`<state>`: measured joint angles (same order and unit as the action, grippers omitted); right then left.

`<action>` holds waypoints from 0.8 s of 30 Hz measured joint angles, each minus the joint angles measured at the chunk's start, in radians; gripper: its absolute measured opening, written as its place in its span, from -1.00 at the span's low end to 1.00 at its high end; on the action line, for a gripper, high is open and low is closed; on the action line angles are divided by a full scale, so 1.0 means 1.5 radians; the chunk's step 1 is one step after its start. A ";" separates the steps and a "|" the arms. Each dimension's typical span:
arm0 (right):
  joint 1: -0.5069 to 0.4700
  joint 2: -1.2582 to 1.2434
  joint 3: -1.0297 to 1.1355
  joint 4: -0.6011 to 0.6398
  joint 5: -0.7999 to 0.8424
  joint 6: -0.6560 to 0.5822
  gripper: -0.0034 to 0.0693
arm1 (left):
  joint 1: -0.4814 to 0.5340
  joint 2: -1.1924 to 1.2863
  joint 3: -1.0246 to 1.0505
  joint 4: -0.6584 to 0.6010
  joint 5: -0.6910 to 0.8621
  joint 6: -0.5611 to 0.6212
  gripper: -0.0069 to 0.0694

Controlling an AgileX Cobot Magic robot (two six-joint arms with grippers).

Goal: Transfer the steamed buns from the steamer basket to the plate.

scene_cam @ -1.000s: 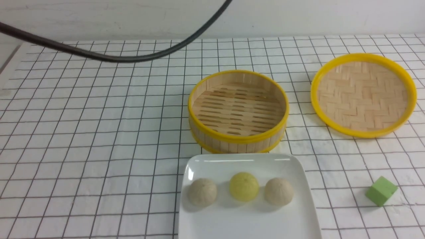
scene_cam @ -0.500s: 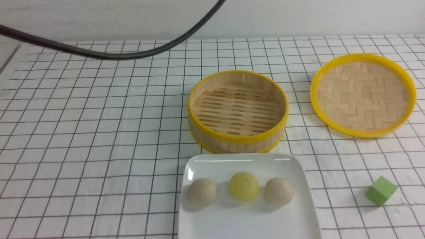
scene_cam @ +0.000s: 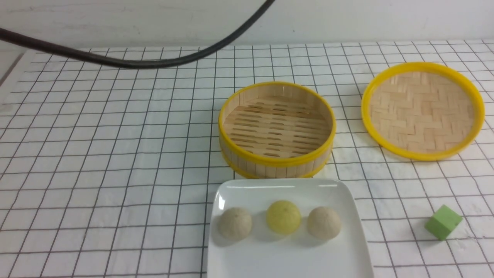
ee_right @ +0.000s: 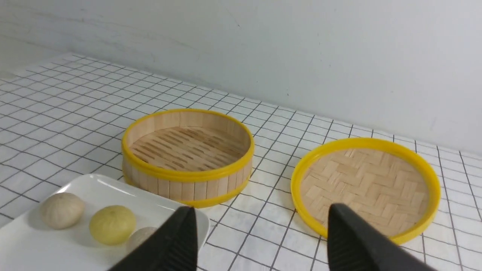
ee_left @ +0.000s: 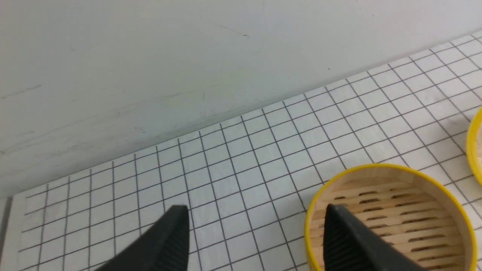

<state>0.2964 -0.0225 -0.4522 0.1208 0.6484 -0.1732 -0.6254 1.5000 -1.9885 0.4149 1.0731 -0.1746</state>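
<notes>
**Scene.** All three steamed buns (scene_cam: 283, 216) are found on the plate (scene_cam: 289, 258). They lie in a row and apart from one another, the yellow one between the two pale ones. The steamer basket (scene_cam: 276, 164) stands just behind the plate on the table (scene_cam: 96, 154). Its slatted floor is bare and no bun is seen inside. The lid (scene_cam: 422, 112) lies flat to the basket's right, apart from it. A green cube (scene_cam: 443, 222) sits to the right of the plate, well apart. A dark cable (scene_cam: 154, 63) hangs in the air above the table.

**End effectors.** Neither is caught in the front view. In its own wrist view the left end effector (ee_left: 256, 214) is seen released, jaws spread wide with nothing between them, held above the table beside the basket. The right end effector (ee_right: 261, 212) is likewise released and empty, raised above the table near the plate's corner.

**Step in hand.** The transfer is judged complete, since nothing is left in the basket to be moved. The left arm is judged to be held clear of the work, while the right is being lowered.

**Next move.** No further grasp is called for. Any further arm motion is best kept high and away from the plate, since the round buns could be set rolling by a knock to the rim. The lid and cube are to be left alone.
</notes>
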 joint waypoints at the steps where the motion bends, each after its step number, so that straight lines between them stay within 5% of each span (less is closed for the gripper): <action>1: 0.000 0.000 0.020 -0.006 -0.012 0.000 0.35 | 0.000 0.000 0.000 -0.004 0.000 0.000 0.44; 24: 0.000 0.001 0.076 -0.022 -0.065 0.002 -0.25 | 0.000 -0.284 -0.005 0.042 0.110 0.003 0.21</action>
<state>0.2964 -0.0214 -0.3389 0.0872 0.5503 -0.1702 -0.6254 1.0737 -1.9966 0.4775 1.2376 -0.1700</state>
